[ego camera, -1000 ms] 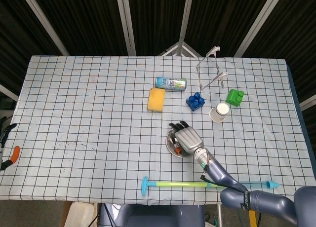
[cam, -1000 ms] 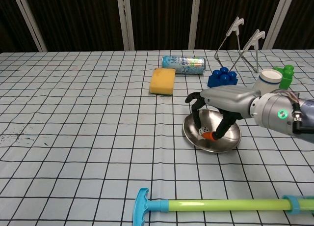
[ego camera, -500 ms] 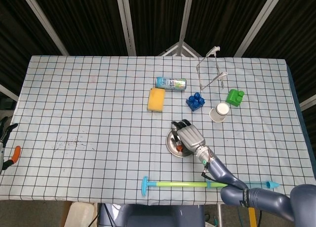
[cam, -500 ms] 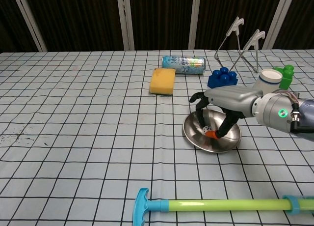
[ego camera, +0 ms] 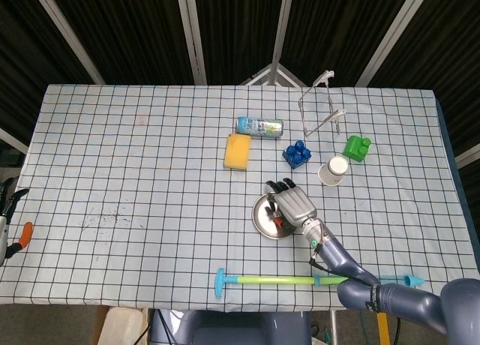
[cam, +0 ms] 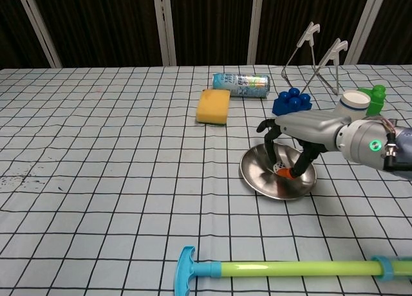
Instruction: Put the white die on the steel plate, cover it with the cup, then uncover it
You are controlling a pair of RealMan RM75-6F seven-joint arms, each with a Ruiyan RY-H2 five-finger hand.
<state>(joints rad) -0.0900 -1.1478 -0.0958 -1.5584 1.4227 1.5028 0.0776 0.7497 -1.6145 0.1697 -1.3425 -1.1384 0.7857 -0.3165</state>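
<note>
The steel plate [ego camera: 262, 217] [cam: 259, 179] lies right of the table's middle. My right hand [ego camera: 293, 205] [cam: 308, 126] arches over its right half, fingers pointing down into the bowl. In the chest view the white die [cam: 278, 159] shows between those fingers and the orange thumb tip, resting on the plate's floor. The head view hides the die under the hand. The white cup [ego camera: 334, 170] [cam: 353, 103] stands upright behind and to the right of the plate. My left hand [ego camera: 9, 225] hovers at the table's left edge with its fingers apart, holding nothing.
Behind the plate lie a yellow sponge [ego camera: 238, 151], a can on its side [ego camera: 259, 125], a blue block [ego camera: 297, 153], a green block [ego camera: 357, 147] and a wire rack [ego camera: 322, 106]. A long green and blue stick [ego camera: 300, 280] lies along the front edge.
My right hand has slid to the right across the plate, and the die has moved with it from the plate's left side toward its middle. The left hand has not moved.
</note>
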